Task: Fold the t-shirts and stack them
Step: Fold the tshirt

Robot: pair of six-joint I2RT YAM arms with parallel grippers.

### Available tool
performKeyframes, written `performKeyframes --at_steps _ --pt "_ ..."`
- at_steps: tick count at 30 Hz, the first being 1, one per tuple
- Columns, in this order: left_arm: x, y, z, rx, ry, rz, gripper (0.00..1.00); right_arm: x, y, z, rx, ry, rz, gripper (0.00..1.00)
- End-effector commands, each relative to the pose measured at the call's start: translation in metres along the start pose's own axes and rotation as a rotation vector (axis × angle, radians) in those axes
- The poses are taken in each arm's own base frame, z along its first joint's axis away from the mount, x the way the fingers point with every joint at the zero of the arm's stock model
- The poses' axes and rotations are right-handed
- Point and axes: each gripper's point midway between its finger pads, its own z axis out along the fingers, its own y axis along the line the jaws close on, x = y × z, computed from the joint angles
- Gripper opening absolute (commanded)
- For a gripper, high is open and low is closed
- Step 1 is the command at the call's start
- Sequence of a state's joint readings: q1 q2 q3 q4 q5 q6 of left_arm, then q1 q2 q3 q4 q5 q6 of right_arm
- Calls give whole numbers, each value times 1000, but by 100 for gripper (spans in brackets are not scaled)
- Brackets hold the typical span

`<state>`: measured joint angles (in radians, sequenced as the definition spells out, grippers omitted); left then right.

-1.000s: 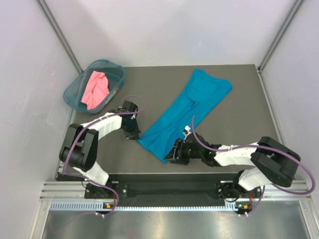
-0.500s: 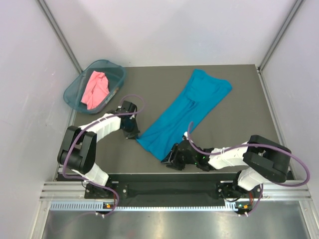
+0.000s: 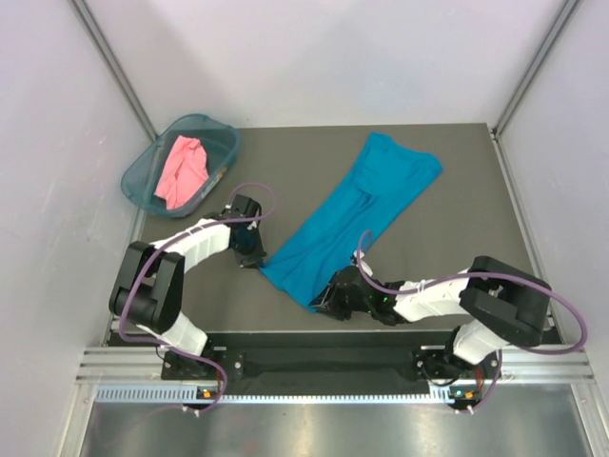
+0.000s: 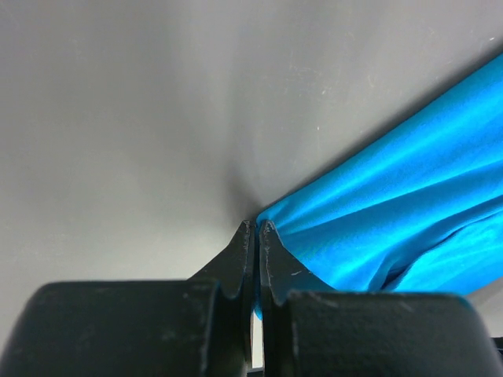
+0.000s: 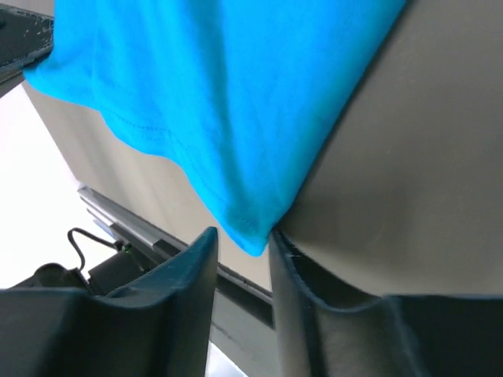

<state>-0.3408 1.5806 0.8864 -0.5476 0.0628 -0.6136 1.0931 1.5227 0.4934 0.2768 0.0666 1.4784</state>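
Currently, large teal-blue cloth t-shirt (image 3: pixel 366 205) lies diagonal on grey desk (image 3: pixel 457 219), far end toward 1 o'clock. Left tool (image 3: pixel 255 255) clenched on 8 o'clock hem corner; right tool (image 3: pixel 324 303) parted, straddling 6 o'clock corner. Fabric light, limp: pinch hem corners.

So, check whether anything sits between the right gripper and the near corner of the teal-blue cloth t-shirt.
Nothing visible does. The right gripper is open, and the corner of the teal-blue cloth t-shirt points straight into the gap between its fingers.
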Motion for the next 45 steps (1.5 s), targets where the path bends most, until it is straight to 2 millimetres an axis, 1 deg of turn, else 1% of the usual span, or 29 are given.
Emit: performKeyframes --at_steps 1,2,3,5,9,10,12,13,16,17,18,19,21,22,23,25,26,29,32,33,34,35,37,38,39,41,42,44,45 --pt "-1 4 -4 -1 -17 13 0 -4 -18 8 75 -43 -21 29" --pt "-1 4 -4 0 -17 15 0 -2 -18 9 75 -34 -26 17" --pt "0 5 -4 -3 -15 16 0 -2 -21 9 87 -29 -37 10" --pt "2 6 -4 -6 -13 13 0 0 -27 7 111 -20 -48 0" --pt "11 3 -7 -4 -10 -2 0 1 -49 -11 164 -9 -81 0" --pt "14 3 -10 -2 -18 -21 0 1 -57 -22 181 -5 -110 0" --pt "24 -2 -14 12 -19 -24 0 -1 -61 -33 179 -6 -155 0" --pt "29 -5 -15 23 -12 -45 0 -1 -71 -46 204 2 -211 0" --pt "49 -8 -20 29 6 -85 0 -2 -75 -69 187 26 -328 0" --pt "56 -11 -22 32 8 -80 0 -3 -89 -78 236 34 -359 0" --pt "62 -11 -23 32 7 -84 0 -1 -94 -83 238 51 -377 0" --pt "66 -12 -27 43 -7 -100 0 -3 -89 -91 206 43 -394 0" --pt "77 -16 -31 62 -7 -84 1 2 -102 -100 212 73 -403 0" --pt "82 -21 -34 86 -2 -99 1 3 -97 -104 172 73 -395 0" --pt "90 -27 -36 101 13 -80 2 8 -102 -106 167 95 -388 1" --pt "102 -33 -39 101 30 -78 13 11 -102 -109 141 109 -376 2" --pt "116 -41 -41 114 50 -32 18 13 -107 -110 152 118 -370 3" --pt "141 -51 -46 129 77 15 28 21 -114 -115 153 159 -349 4" --pt "163 -48 -47 120 151 61 41 30 -120 -122 152 209 -330 6" --pt "165 -48 -50 114 157 79 47 30 -121 -124 159 212 -319 9" --pt "160 -45 -53 96 134 112 58 27 -125 -132 196 207 -322 16" --pt "155 -41 -56 71 111 130 62 17 -126 -134 220 153 -337 43" --pt "127 -42 -76 53 -14 211 73 -3 -117 -146 251 75 -363 66" --pt "115 -47 -82 61 -64 225 74 -15 -113 -147 261 28 -369 70" --pt "99 -66 -95 128 -124 278 76 -33 -111 -149 279 -21 -364 73" --pt "71 -82 -105 161 -199 291 76 -54 -98 -151 274 -58 -348 76" --pt "51 -103 -111 199 -251 330 76 -80 -104 -153 317 -106 -327 77" --pt "24 -120 -112 223 -300 345 76 -114 -85 -157 292 -176 -323 78" --pt "9 -138 -110 244 -321 394 77 -137 -92 -157 331 -190 -309 78"
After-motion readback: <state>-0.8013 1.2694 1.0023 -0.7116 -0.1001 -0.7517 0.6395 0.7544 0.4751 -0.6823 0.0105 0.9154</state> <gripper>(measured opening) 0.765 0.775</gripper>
